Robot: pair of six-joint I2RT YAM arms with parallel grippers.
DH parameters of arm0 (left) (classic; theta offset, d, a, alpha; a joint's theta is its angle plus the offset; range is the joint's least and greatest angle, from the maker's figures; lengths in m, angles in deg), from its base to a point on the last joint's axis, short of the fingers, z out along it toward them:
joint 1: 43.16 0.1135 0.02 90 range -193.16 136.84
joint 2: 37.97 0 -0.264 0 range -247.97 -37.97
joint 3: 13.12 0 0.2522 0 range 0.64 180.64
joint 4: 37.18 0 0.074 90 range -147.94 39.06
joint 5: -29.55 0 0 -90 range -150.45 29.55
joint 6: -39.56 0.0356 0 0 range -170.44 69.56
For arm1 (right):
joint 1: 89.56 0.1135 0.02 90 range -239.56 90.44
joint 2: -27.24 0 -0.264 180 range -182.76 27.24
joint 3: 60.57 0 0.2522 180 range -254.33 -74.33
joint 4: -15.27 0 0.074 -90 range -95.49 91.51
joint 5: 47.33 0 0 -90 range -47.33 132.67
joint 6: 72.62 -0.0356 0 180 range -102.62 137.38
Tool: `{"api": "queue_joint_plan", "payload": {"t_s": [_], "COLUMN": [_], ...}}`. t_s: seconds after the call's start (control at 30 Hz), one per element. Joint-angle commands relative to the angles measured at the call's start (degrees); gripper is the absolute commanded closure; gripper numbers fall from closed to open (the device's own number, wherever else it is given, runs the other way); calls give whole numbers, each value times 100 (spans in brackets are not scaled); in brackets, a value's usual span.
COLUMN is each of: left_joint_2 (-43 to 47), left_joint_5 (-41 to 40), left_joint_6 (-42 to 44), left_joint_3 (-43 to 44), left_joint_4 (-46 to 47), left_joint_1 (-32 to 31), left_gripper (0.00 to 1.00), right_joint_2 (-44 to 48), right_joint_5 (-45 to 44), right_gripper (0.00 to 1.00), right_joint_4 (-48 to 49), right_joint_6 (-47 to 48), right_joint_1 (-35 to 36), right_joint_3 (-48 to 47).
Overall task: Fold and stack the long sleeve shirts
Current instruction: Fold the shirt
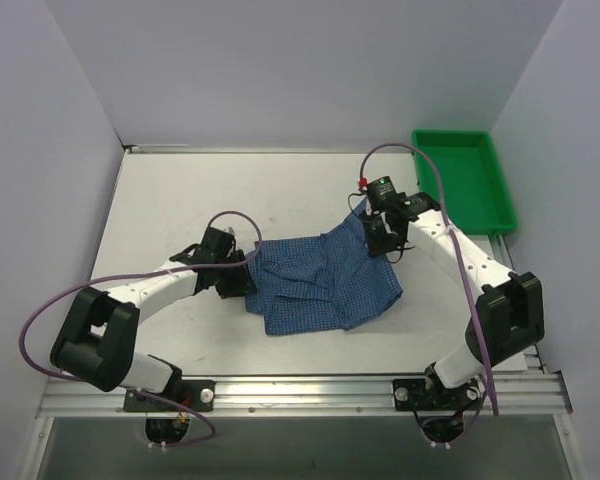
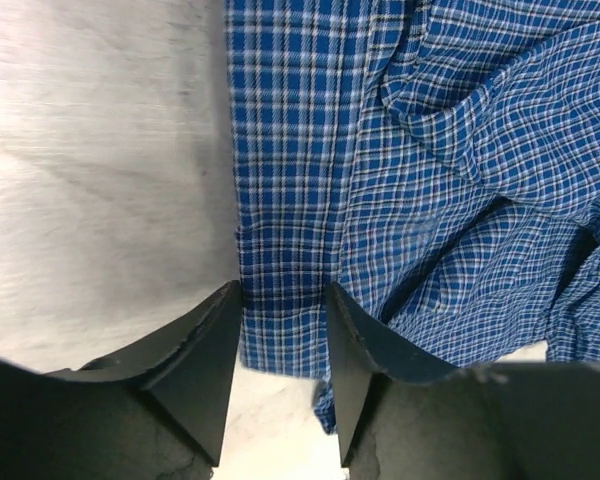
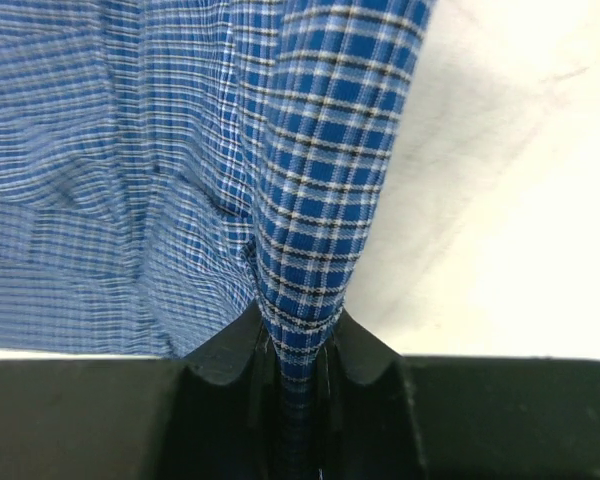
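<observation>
Our right gripper (image 3: pixel 298 335) pinches a raised fold of the shirt (image 1: pixel 325 285). Our left gripper (image 2: pixel 283 305) straddles its edge, and we cannot tell if it grips. The blue checked cloth lies crumpled.

The left arm (image 1: pixel 150 290) lies low at the left of the shirt (image 1: pixel 325 285), and the left gripper (image 2: pixel 285 290) has its jaws parted astride the shirt's near edge. The right arm (image 1: pixel 460 255) bends in at the shirt's far right corner, the right gripper (image 3: pixel 298 320) pinched tight on a raised fold.

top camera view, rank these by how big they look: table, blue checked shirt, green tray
1. table
2. blue checked shirt
3. green tray, somewhat smaller than the shirt, though it sits farther back
</observation>
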Motion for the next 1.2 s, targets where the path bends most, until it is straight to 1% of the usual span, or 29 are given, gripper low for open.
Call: {"api": "queue_joint_plan", "payload": {"t_s": [0.0,0.07,0.1,0.13,0.17,0.23,0.3,0.37,0.47,0.67,0.7,0.93,1.07,1.17], "left_joint_2": [-250,-408,-452,-479,-505,-514,-479,-383,-181,179,224,312,461,532], "left_joint_5": [509,598,659,659,677,703,712,703,642,502,493,493,387,317], "left_joint_6": [-349,-429,-490,-534,-570,-666,-728,-755,-877,-1281,-1412,-1853,-2072,-2099], "left_joint_3": [-170,-249,-293,-389,-434,-574,-645,-732,-881,-1347,-1487,-2041,-2314,-2394], "left_joint_4": [973,1159,1273,1343,1388,1520,1572,1590,1643,1880,2159,2802,3215,3242], "left_joint_1": [25,25,25,25,25,25,25,25,25,25,25,25,25,25], "left_gripper": [53,56,58,60,64,68,72,73,74,75,75,75,76,75], "right_joint_2": [-299,-440,-589,-669,-765,-1029,-1300,-1486,-1855,-2593,-2777,-3411,-3718,-3798], "right_joint_5": [-1324,-1712,-1888,-2307,-2494,-2994,-3286,-3584,-3761,-3604,-3464,-2893,-2453,-2102], "right_gripper": [100,100,100,100,100,100,100,99,97,93,93,91,87,83], "right_joint_4": [-729,-887,-1053,-1133,-1212,-1467,-1686,-1828,-2021,-2189,-2206,-2198,-1996,-1672], "right_joint_6": [204,213,213,213,187,134,38,-42,-130,-367,-393,-596,-710,-745], "right_joint_1": [419,604,857,964,1105,1456,1659,1975,2388,2986,3065,3444,3523,3558], "right_joint_3": [-438,-728,-833,-1052,-1167,-1404,-1747,-2071,-2467,-3127,-3302,-3892,-3998,-3902]}}
